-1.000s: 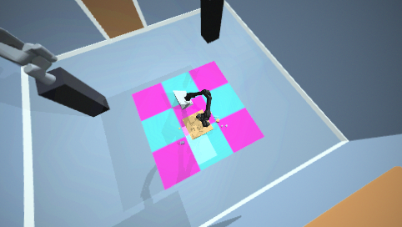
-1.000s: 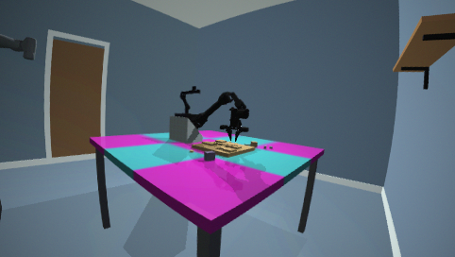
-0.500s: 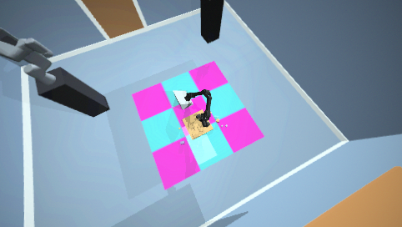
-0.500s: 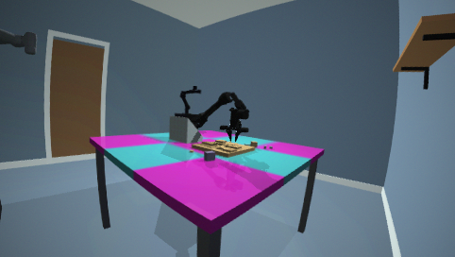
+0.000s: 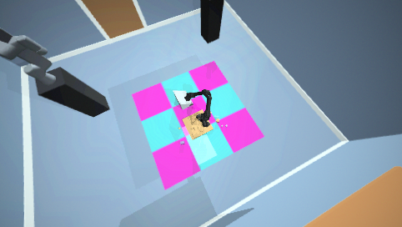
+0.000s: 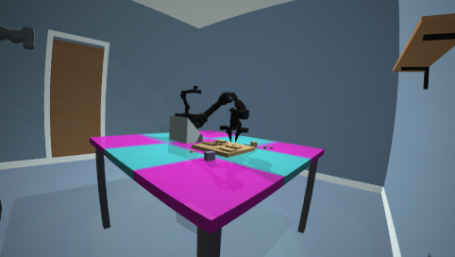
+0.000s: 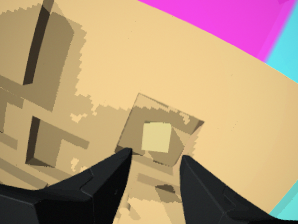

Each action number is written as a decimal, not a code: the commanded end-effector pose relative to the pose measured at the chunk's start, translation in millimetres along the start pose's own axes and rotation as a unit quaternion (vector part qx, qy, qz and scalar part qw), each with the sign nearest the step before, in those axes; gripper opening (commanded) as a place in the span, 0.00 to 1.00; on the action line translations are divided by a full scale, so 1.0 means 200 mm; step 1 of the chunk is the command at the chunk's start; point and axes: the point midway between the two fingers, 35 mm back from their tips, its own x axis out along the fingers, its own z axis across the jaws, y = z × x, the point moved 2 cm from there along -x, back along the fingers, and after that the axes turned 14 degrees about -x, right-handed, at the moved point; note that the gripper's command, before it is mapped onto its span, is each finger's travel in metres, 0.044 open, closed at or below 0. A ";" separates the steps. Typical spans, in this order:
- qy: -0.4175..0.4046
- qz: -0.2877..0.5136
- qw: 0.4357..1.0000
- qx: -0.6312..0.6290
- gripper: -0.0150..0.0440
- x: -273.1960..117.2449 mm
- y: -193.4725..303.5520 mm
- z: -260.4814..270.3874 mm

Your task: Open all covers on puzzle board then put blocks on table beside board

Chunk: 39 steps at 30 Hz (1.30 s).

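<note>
The tan puzzle board (image 5: 192,137) (image 7: 225,80) lies on the table. A pale yellow block (image 7: 156,137) sits in an uncovered square well (image 7: 131,122) in the wrist view. My gripper (image 7: 156,157) (image 6: 233,140) is open and empty, pointing down low over the board, its fingertips just on the near side of that block. Other recesses show at the left of the wrist view; the covers there are hard to tell apart. A purple-grey block (image 5: 182,143) (image 6: 210,156) and a small tan block (image 5: 218,120) (image 6: 254,143) rest on the table off the board.
A grey wedge-shaped block (image 5: 182,98) (image 6: 181,128) stands behind the board by the arm. Two tiny pieces lie beyond the tan block, and another small piece (image 5: 179,128) (image 6: 191,151) lies beside the board's opposite side. The table is magenta and cyan.
</note>
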 end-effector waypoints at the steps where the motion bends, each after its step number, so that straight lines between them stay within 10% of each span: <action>1: 0.001 -0.002 1.000 0.002 0.50 0.02 0.00 0.00; 39: 0.002 -0.002 1.000 0.002 0.50 0.16 0.00 0.00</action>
